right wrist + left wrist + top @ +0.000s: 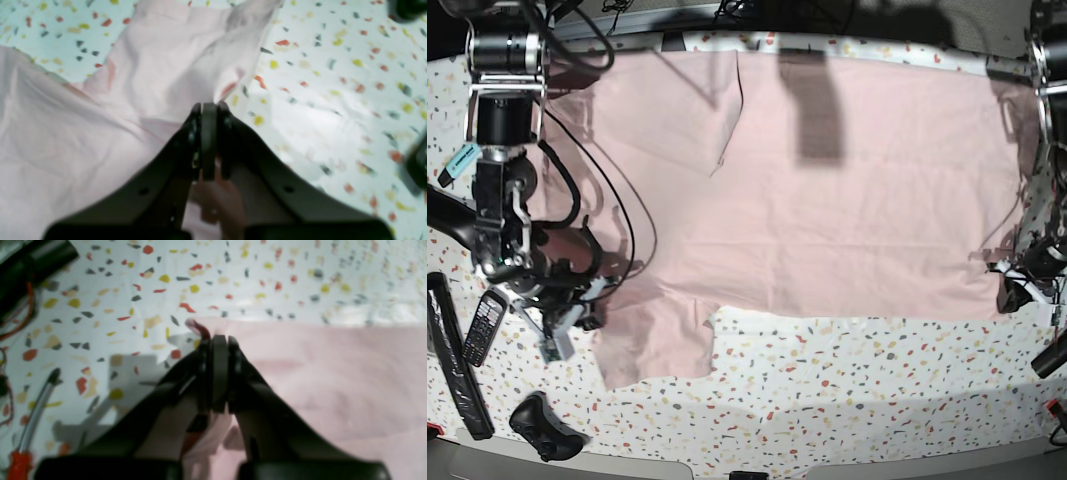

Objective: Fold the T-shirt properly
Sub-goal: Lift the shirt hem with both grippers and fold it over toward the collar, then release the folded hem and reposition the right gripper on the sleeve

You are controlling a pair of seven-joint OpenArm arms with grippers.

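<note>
Two arms at work, one garment. Base view, left to right.

Far left, off the cloth: black strap (pixel 452 355), black handset with keypad (pixel 484 328), black game controller (pixel 545 425), a small teal marker (pixel 460 160). All lie on the white terrazzo-print table cover (pixel 847 380), clear of the task.

Right gripper (pixel 555 325) is raised at the lower left of the shirt, just beside the lower sleeve. In its wrist view the jaws stand together at the sleeve's edge (pixel 208 110), with pink fabric bunched beneath the fingers; I judge them clamped on a fold of sleeve hem, though the pinched layer itself is blurred.

Large pale pink short-sleeved cotton T-shirt (pixel 827 200) is spread across most of the table, its near edge held up by both grippers, plain side up, sleeves at left, hem at right. A few soft creases show; no lettering visible.

Left gripper (pixel 1017 285) is at the lower right corner of the hem. Wrist view shows jaws together (pixel 218 340) right at the cloth's corner, fabric gathered below them; I judge a pinch on the hem corner.

Handling, as judgement: light, limp, not slippery, not fragile. It will sag and drag, and will not hold shape when lifted. Best holds are hems and corners, where doubled stitching gives thickness. Lift both ends together, keep the edge taut, or the fold will skew.
</note>
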